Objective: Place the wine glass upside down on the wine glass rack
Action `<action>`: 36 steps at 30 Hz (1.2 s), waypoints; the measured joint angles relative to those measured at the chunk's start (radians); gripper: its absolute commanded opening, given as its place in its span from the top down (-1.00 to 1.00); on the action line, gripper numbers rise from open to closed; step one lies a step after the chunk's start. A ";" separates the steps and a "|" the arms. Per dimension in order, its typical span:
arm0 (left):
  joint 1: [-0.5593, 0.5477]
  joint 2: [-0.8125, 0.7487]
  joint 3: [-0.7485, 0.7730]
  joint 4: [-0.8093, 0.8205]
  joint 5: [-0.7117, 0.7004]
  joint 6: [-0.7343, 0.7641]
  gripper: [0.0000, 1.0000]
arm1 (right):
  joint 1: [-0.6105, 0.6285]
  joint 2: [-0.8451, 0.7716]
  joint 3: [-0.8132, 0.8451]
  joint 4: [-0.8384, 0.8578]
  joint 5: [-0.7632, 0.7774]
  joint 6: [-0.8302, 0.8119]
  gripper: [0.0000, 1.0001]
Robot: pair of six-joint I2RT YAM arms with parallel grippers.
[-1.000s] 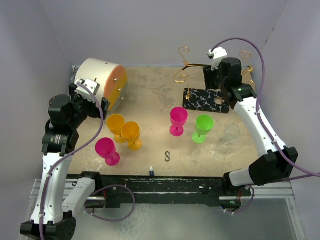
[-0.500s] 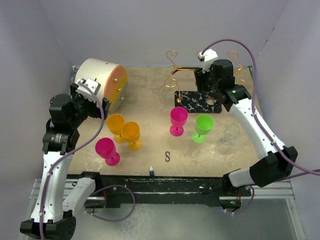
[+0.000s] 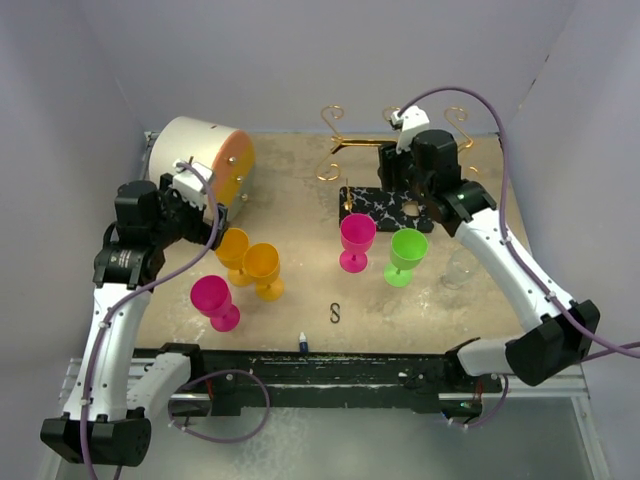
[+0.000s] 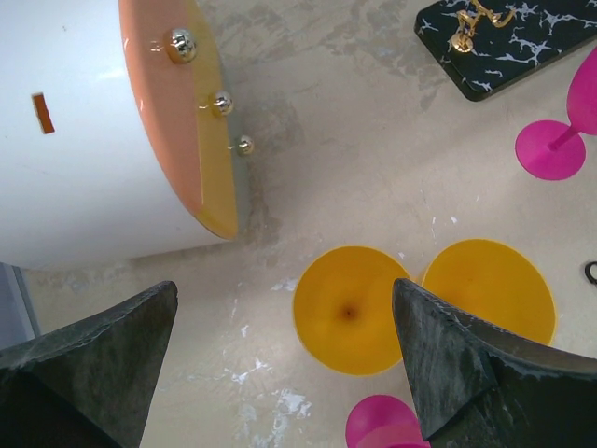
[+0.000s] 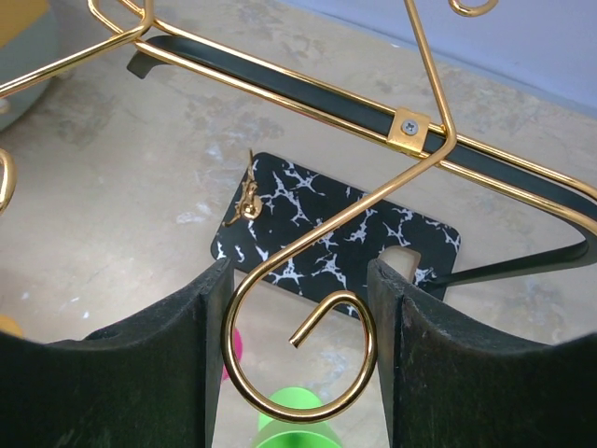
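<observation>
The wine glass rack has a gold wire frame (image 3: 340, 145) and a black marbled base (image 3: 385, 208), standing at the back centre-right. My right gripper (image 3: 398, 168) is shut on one spiral-curled hook end (image 5: 373, 198); the curl touches both fingers above the base (image 5: 308, 233). Wine glasses stand upright on the table: a clear one (image 3: 462, 268), a green one (image 3: 408, 250), a pink one (image 3: 357, 238), two orange ones (image 3: 232, 250) (image 3: 263, 268) and another pink one (image 3: 213, 300). My left gripper (image 3: 205, 205) hangs open and holds nothing, above the orange glasses (image 4: 350, 313).
A white drum with an orange face (image 3: 200, 165) lies at the back left, close to my left gripper. A small black S-hook (image 3: 335, 313) and a tiny white-and-blue item (image 3: 303, 342) lie near the front edge. Grey walls close in the table.
My right gripper has dragged the rack leftward, base and frame together, nearer the pink and green glasses. The left arm has shifted slightly right, towards the orange glasses.
</observation>
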 measured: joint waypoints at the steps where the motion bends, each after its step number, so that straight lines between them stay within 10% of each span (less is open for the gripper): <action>1: 0.000 -0.005 0.000 -0.008 0.003 0.010 -0.98 | 0.010 -0.002 -0.001 0.000 -0.007 0.004 0.23; 13: 0.000 -0.015 0.105 -0.377 0.037 0.328 -0.97 | 0.037 -0.086 -0.020 0.004 -0.046 0.019 -0.84; 23: 0.001 0.046 0.097 -0.676 0.024 0.543 -0.70 | 0.037 -0.209 -0.020 0.010 -0.070 -0.078 -0.86; 36: 0.001 0.120 0.005 -0.692 0.028 0.594 0.37 | -0.018 -0.259 -0.064 0.009 -0.124 -0.124 -0.85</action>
